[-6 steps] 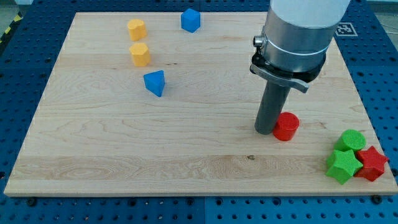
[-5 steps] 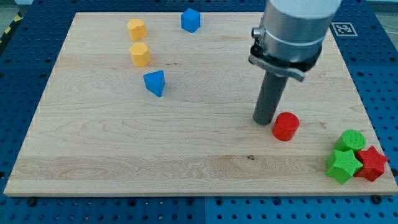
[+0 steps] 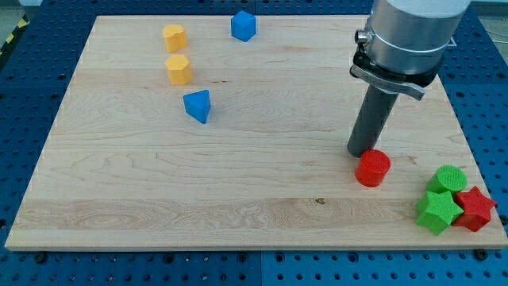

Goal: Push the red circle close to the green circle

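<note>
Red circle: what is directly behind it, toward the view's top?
My tip stands just behind the red circle, at its upper-left edge, apparently touching. The rod hides the strip of wooden board behind it; whether anything lies there cannot be seen.

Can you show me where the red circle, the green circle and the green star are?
red circle (image 3: 372, 168), camera view, on its side wall.
green circle (image 3: 449, 178), camera view, on its flat top.
green star (image 3: 437, 211), camera view, on its top face.

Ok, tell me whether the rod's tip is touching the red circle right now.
Cannot tell. In the camera view my tip sits right at the upper-left edge of the red circle, with no visible gap, but this one angle cannot confirm real contact.
</note>
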{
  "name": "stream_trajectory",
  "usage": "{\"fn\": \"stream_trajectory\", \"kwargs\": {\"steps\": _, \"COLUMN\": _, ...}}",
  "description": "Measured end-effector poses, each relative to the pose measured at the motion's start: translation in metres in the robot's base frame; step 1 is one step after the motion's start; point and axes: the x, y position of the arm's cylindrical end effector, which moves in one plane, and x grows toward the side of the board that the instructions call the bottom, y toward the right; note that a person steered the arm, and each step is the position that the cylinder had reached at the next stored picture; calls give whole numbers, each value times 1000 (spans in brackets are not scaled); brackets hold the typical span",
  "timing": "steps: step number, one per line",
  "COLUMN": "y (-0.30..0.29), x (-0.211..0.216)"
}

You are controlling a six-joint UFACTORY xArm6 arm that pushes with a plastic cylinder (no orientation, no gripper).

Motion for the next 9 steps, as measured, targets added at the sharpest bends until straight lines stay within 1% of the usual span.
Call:
{"fn": "stream_trajectory", "kwargs": {"steps": 1, "y": 0, "x": 11}}
{"fn": "stream_trajectory", "kwargs": {"steps": 3, "y": -34, "x": 11}}
{"fn": "stream_trajectory", "kwargs": {"steps": 5, "y": -39, "x": 32}}
{"fn": "stream_trajectory", "kwargs": {"steps": 7, "y": -23, "x": 44}}
{"fn": "stream_trajectory", "kwargs": {"steps": 8, "y": 3, "x": 44}}
{"fn": "stream_trajectory", "kwargs": {"steps": 9, "y": 12, "x": 49}}
